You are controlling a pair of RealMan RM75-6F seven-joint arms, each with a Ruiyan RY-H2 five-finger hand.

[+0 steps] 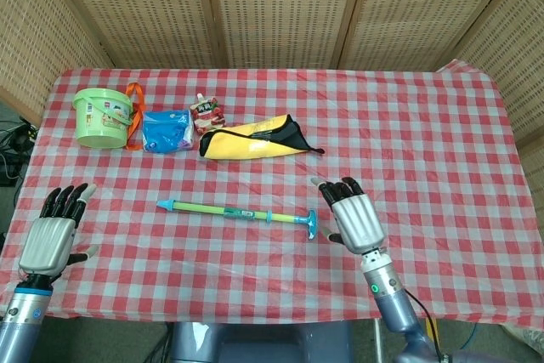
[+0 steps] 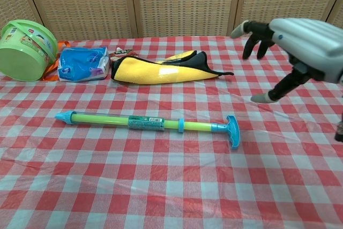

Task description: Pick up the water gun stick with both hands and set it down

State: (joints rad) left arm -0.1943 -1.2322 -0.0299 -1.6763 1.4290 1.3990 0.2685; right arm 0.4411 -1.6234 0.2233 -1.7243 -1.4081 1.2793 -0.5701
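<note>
1. Lying flat on the checked tabletop (image 1: 442,133), near the middle: the water gun stick (image 1: 242,212), w/ its T-handle end on the right.
2. Right hand (image 1: 352,217) is still in the air, right of the handle, fingers (image 2: 256,40) spread, holding nothing.
3. Left hand (image 1: 53,238) is well apart at the left edge, fingers spread, empty too.
</note>
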